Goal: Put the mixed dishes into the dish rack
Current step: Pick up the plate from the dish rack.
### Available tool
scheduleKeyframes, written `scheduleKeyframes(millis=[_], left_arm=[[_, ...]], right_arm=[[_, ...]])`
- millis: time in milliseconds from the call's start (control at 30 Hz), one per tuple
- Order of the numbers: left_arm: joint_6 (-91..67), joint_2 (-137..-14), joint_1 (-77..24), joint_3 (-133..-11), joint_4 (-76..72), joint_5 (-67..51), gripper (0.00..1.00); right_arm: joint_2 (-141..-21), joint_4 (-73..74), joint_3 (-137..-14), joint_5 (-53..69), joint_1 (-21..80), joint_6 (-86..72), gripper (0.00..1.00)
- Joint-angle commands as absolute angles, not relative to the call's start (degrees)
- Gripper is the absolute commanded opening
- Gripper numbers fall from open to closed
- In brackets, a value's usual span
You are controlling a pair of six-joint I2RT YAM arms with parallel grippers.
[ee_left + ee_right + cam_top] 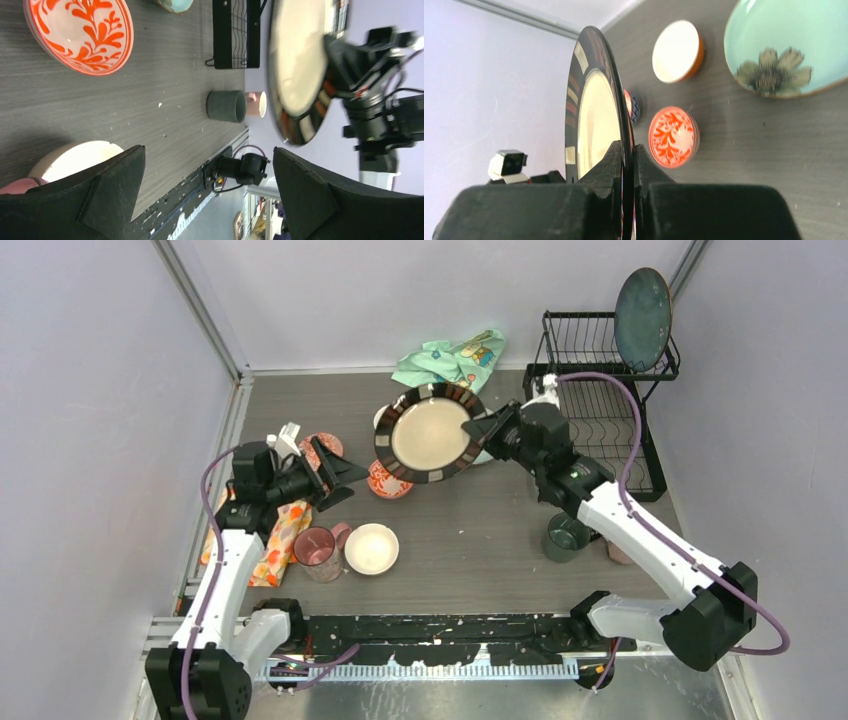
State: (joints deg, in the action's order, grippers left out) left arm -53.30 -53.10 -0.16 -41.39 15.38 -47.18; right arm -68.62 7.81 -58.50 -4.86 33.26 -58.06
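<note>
My right gripper (474, 429) (629, 148) is shut on the right rim of the dark-rimmed beige plate (430, 433) (594, 120) and holds it tilted on edge above the table. The pale green plate (784, 45) lies below it. The red patterned bowl (388, 483) (80, 32) sits partly under the raised plate. My left gripper (343, 478) (208, 150) is open and empty, left of that bowl. The blue patterned bowl (322, 446) sits behind it. The white bowl (371, 548) and pink cup (318, 552) stand near the front. The dark blue-green plate (642, 318) stands in the dish rack (600, 380).
The dark green cup (567, 537) (226, 106) stands under my right arm, with a second pink cup (256, 104) beside it. A white bowl with an orange outside (676, 51) sits behind the plate. The mint cloth (455, 358) lies at the back, the orange floral cloth (278, 540) at the left.
</note>
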Motion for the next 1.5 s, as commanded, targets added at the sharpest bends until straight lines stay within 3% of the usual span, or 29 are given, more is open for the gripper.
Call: scheduleKeyframes(millis=[0,233,567,867,1467], left_arm=[[-43.4,-51.3,-2.7,-46.7,24.9,-44.4,1.00],[-32.9,-49.6,-4.4,-47.5,30.4,-35.9,1.00],[-25.1,-49.3,-9.0,-52.4,39.8,-27.4,1.00],[-22.6,-48.1,-10.7,-49.6,40.4,-24.1,1.00],[-22.2,-46.2,-12.3,-48.6,41.1,-22.6,1.00]], right_arm=[[-65.9,-1.3,-71.1,-12.3,32.4,-52.5,0.01],[-68.0,0.9,-81.5,-20.3,30.1,-42.7,0.01],[-74.3,3.1,-94.3,-21.3,19.8,-35.2,0.00],[-77.0,1.9,-101.8,-22.2,11.4,-27.5,0.01],[-81.4,-14.1,-99.5,-25.8,-0.5,-2.0,0.00]])
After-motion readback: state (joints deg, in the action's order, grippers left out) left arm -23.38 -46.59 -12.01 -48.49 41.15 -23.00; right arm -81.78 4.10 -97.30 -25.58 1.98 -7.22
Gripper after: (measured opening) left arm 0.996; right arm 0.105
